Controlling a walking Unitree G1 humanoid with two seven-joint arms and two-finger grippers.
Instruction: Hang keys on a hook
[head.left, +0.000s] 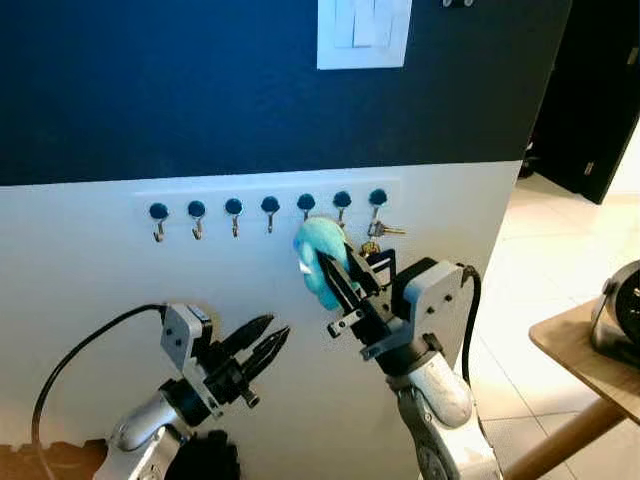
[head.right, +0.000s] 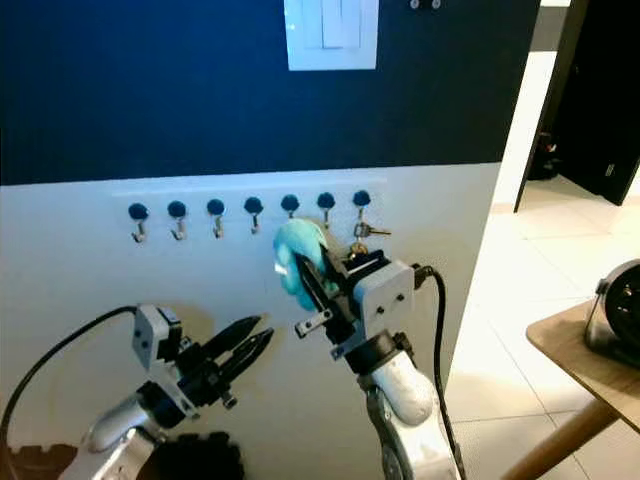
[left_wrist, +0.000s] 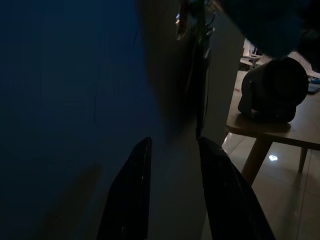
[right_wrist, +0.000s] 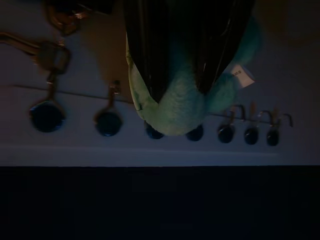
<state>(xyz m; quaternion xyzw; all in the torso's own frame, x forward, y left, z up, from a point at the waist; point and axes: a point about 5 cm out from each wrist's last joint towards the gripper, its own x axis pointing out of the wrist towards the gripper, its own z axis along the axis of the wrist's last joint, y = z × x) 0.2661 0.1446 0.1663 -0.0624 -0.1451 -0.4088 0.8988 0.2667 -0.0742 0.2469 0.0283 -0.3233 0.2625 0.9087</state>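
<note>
While right tool (head.left: 335, 278) is clenched on fluffy turquoise keychain pom-pom (head.left: 320, 258) just below white rail of blue-knobbed metal hooks (head.left: 270, 212), lift ring over a hook tip; left tool (head.left: 262, 350) released, idle.

1. The plush (head.left: 320, 262), pinched in the right gripper (head.left: 332, 275), hides the hook behind it.
2. Keys (head.left: 381, 231) just beyond that gripper: too small to count.
3. The table (head.left: 580, 350) is cut by the edge.
</note>
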